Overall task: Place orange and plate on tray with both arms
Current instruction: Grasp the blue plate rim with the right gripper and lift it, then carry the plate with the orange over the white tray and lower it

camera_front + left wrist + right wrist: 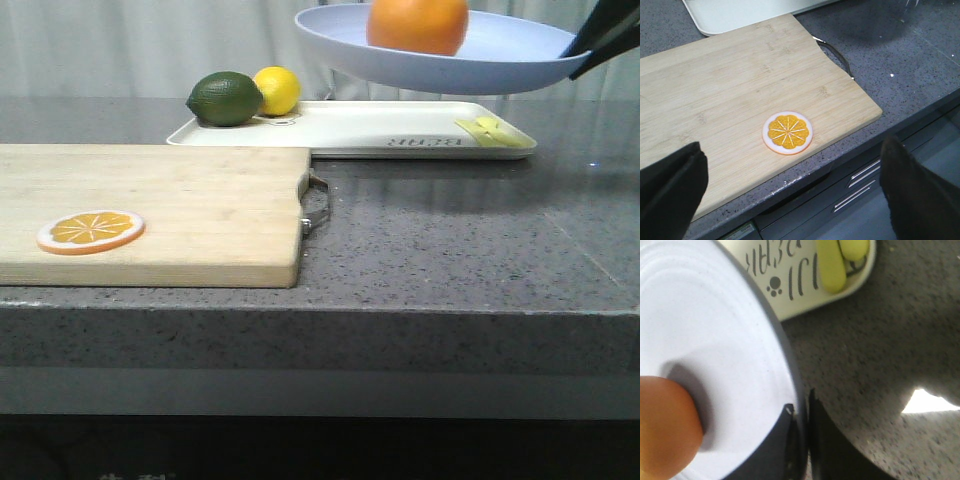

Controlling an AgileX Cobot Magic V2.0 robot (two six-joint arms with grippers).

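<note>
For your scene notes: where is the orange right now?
In the front view, upper right, the orange sits on the plate, held above the counter in front of the tray by the right gripper.

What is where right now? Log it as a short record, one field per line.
plate: in the air above the counter in front of the tray, pinched at its rim by the right gripper
orange: sitting on the plate
tray: on the counter, behind the cutting board
on tray: lime and lemon at its left end, yellow piece at its right end
cutting board: holds an orange slice
left gripper: open, empty, above the board's near edge
</note>
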